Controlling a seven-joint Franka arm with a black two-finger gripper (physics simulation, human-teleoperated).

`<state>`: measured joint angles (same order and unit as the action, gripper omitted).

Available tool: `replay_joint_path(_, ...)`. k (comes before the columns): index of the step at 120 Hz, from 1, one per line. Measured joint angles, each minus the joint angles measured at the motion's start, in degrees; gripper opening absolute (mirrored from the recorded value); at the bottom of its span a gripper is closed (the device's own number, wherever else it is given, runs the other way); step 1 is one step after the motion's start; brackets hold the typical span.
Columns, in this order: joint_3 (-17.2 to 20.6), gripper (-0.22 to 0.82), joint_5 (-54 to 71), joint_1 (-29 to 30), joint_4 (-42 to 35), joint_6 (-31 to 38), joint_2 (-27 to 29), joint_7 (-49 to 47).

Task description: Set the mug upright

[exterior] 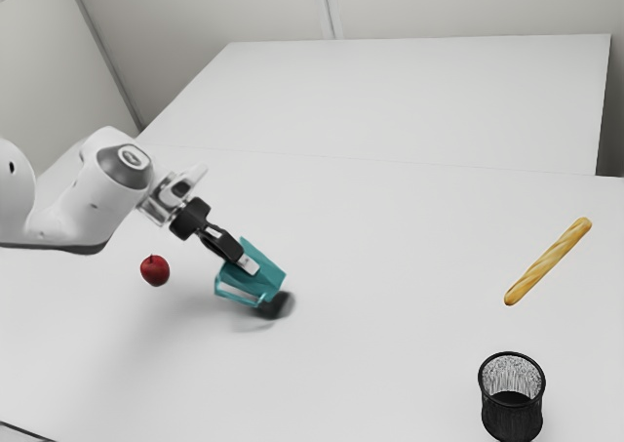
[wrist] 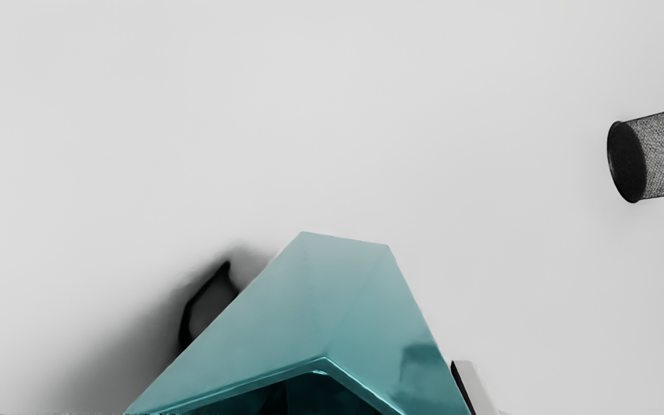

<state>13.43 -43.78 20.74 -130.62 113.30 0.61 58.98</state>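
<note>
- Tool: the black gripper (exterior: 249, 264) is at the mug, angled down toward the white table (exterior: 390, 354). Whether it is spread or pinching the mug cannot be determined from the 2 views.
- Task item: 1 teal mug (exterior: 261, 284), located directly at the gripper's tip, partly overlapped by it in the exterior view.
- Attitude of mug: tilted, not upright. Its mouth faces back toward the gripper's hand, and its base points away from it. Clearance between mug and table, if any, cannot be confirmed.
- Mug body: glossy, with flat facets meeting at distinct edges; the interior reads dark in the wrist view.
- Shadow: 1 dark patch (exterior: 277, 306) observed on the table beside the mug's base, near the gripper.
- Arm: the white arm (exterior: 83, 203) reaches the gripper from the exterior view's left.
- Item: 1 red apple (exterior: 155, 271), near the gripper, off to the exterior view's left and apart from the mug.
- Item: 1 baguette (exterior: 548, 261), golden brown, well apart from the gripper toward the exterior view's right, lying slantwise.
- Item: 1 black mesh cup (exterior: 512, 418), standing with its mouth up, well apart from the gripper toward the exterior view's right and closer to that camera than the baguette.
</note>
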Motion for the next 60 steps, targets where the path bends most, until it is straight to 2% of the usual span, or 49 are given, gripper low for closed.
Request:
replay_joint_path(21,3.78,-0.14,15.93,-0.47,0.69,4.69,2.08,-6.36)
replay_joint_path(43,5.7,-0.14,29.83,-1.87,1.07,8.56,1.32,-14.72)
replay_joint_path(60,6.35,-0.15,35.48,-1.96,0.86,11.44,0.68,-20.74)
